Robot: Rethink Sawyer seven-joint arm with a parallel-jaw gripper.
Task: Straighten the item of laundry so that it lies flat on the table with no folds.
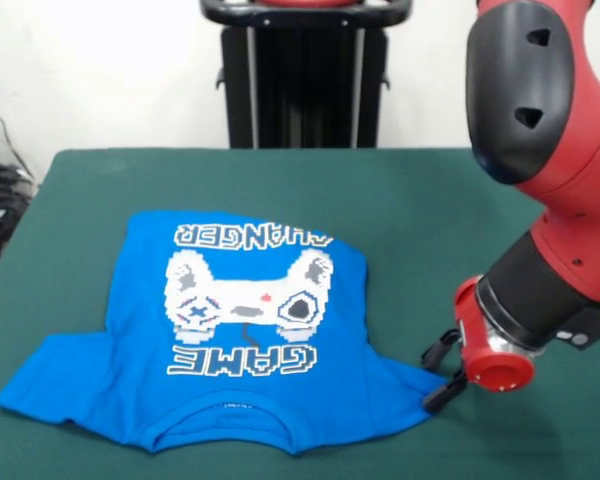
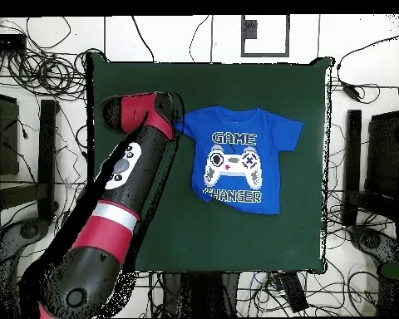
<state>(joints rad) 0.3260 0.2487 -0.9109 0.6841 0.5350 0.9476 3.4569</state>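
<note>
A green table is carrying a blue shirt, print up, lying near its centre. At the shirt's 4 o'clock in the front view, the gripper is touching a sleeve; it is open.

- The shirt lies print up on the green table, right of its middle
- "GAME" reads above the controller print, "CHANGER" below it
- Its bottom hem slants, lower at the right
- The red and black arm crosses the table's left part, its end at the shirt's left sleeve
- The claw itself is hidden under the arm
- Cables lie on the floor around the table
</note>
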